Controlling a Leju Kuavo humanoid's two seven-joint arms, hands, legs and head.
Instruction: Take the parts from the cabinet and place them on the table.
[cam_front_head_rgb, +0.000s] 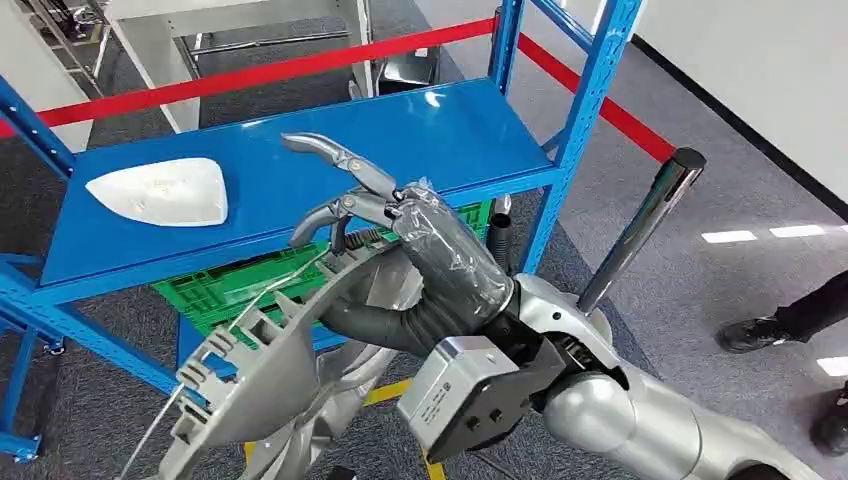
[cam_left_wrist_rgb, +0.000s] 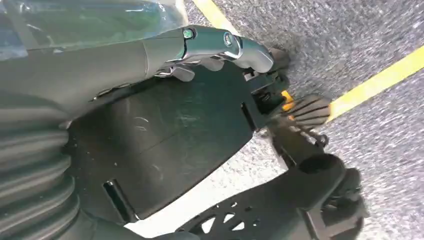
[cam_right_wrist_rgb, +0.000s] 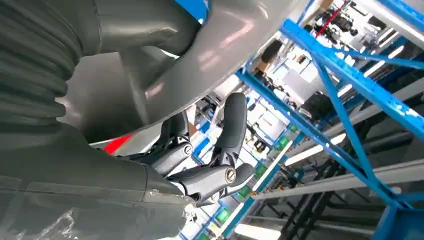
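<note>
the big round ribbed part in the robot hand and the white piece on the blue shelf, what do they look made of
The round part looks like moulded plastic with a silver painted finish: thin ribs and clip tabs line its rim, and the surface shows a soft sheen. The white piece looks like smooth glossy plastic, though coated metal cannot be ruled out. The shelf looks like blue painted sheet metal, reflecting the lights.

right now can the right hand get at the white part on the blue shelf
Probably not: the right hand already grips a large grey part, so it isn't free. The white part lies uncovered on the blue shelf.
</note>
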